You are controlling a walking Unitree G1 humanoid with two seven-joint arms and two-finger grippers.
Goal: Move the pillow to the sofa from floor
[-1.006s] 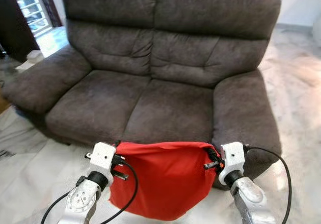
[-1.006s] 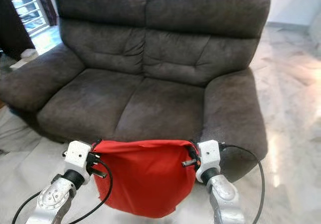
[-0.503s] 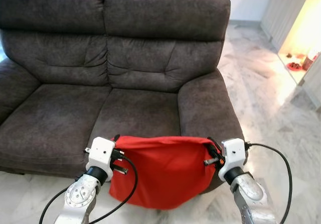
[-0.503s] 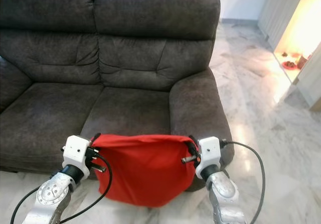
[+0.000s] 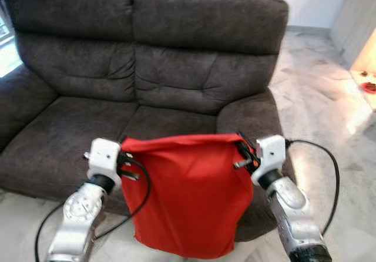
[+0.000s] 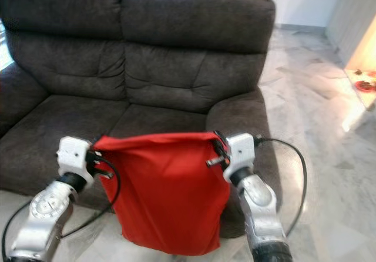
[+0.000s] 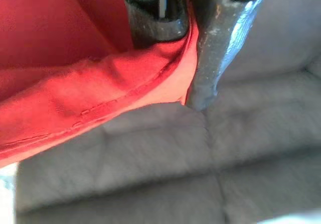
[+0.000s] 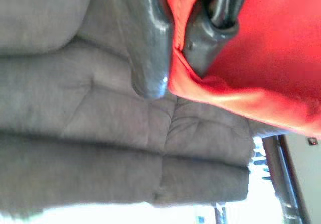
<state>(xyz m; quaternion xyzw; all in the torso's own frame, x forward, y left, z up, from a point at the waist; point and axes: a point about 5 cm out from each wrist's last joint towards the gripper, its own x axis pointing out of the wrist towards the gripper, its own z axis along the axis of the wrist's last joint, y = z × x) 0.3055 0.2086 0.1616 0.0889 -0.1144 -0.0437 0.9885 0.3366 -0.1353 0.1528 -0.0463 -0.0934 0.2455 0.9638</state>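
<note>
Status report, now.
Left claw and right claw both shut on red fabric pillow, hanging off the floor. Dark grey upholstered sofa dead ahead.

Red pillow (image 6: 167,191) hangs between both claws — left claw (image 6: 97,156), right claw (image 6: 216,150) — before the grey sofa (image 6: 176,68).

A: What sort of place is this?

B: A home living room. A dark grey, plush-fabric two-seat sofa (image 5: 147,86) with padded armrests fills the middle.

A: What else points to that?

B: The glossy white marble floor (image 5: 317,68) runs beside and behind the sofa. Well off to the sofa's side is a brightly lit opening with small red items (image 5: 369,86) on the floor, too small to identify. A pale wall (image 5: 305,0) stands behind the sofa.
</note>
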